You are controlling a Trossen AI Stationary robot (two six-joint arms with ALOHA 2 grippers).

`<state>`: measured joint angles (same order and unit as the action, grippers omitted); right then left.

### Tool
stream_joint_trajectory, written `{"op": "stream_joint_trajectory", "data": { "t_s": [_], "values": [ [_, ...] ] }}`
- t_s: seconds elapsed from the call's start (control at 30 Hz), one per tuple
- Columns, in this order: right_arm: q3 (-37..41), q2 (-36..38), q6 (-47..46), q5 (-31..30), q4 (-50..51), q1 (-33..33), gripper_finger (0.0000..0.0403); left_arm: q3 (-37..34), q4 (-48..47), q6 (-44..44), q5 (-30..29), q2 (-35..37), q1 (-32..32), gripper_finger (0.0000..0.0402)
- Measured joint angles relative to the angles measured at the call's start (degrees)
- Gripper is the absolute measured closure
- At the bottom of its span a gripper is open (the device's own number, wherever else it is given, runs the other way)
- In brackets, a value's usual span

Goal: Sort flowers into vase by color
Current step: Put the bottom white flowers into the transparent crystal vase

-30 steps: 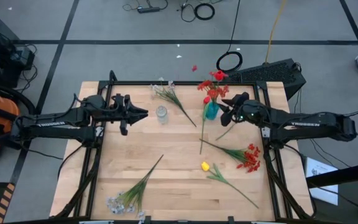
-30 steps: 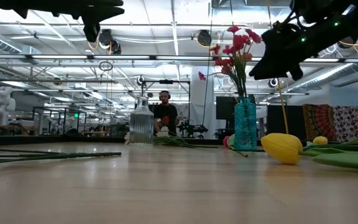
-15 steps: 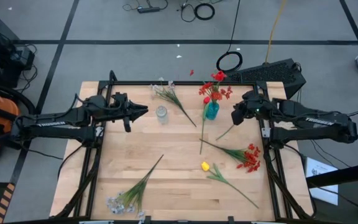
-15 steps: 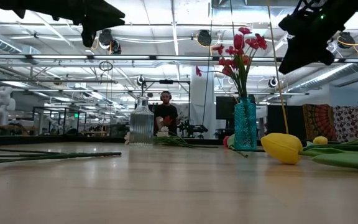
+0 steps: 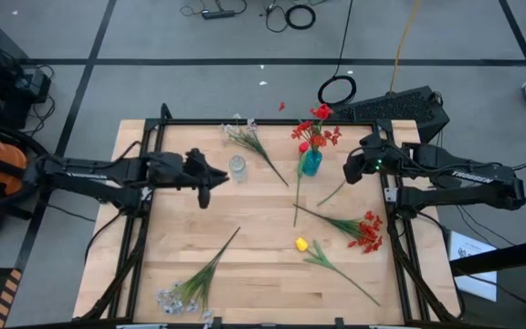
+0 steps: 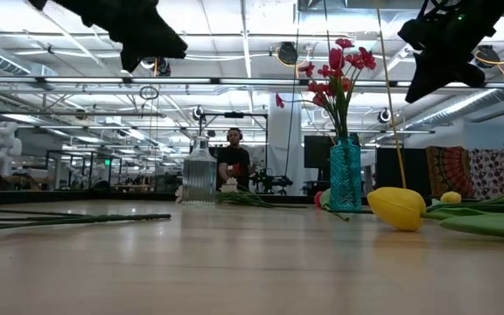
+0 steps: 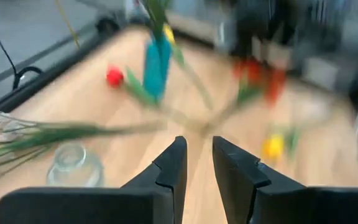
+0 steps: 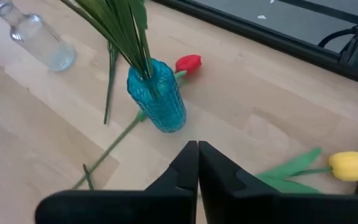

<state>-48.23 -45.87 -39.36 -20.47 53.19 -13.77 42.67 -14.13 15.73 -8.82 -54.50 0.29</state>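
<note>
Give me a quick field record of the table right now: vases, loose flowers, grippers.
blue vase: upright, holds red flowers
clear vase: upright, empty
yellow tulip: lying on table
white sprays: one lying near front left corner, one near back edge
red spray: lying at right edge
left gripper: beside clear vase, slightly open, empty
right gripper: right of blue vase, shut, empty
</note>
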Motion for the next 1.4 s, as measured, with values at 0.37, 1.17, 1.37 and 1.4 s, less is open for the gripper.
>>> {"op": "stream_joint_trajectory", "data": {
  "t_s": [0.37,1.17,1.37,1.4],
  "values": [
    [0.0,0.0,0.1,-0.1,0.2,0.0,0.0402,15.2,-29.2,-39.9,0.7,-12.2,-6.2,0.0320],
    [0.0,0.0,-13.6,5.9,3.9,0.0,0.0403,17.6,-33.4,-78.9,-5.9,-23.9,-16.8,0.0227],
    [0.0,0.0,-13.4,5.9,3.9,0.0,0.0403,17.6,-35.0,-88.1,5.9,-26.9,-18.3,0.0241],
    [0.0,0.0,-12.8,5.9,3.9,0.0,0.0403,17.6,-34.9,-88.1,7.3,-27.7,-19.0,0.0244]
  ]
}}
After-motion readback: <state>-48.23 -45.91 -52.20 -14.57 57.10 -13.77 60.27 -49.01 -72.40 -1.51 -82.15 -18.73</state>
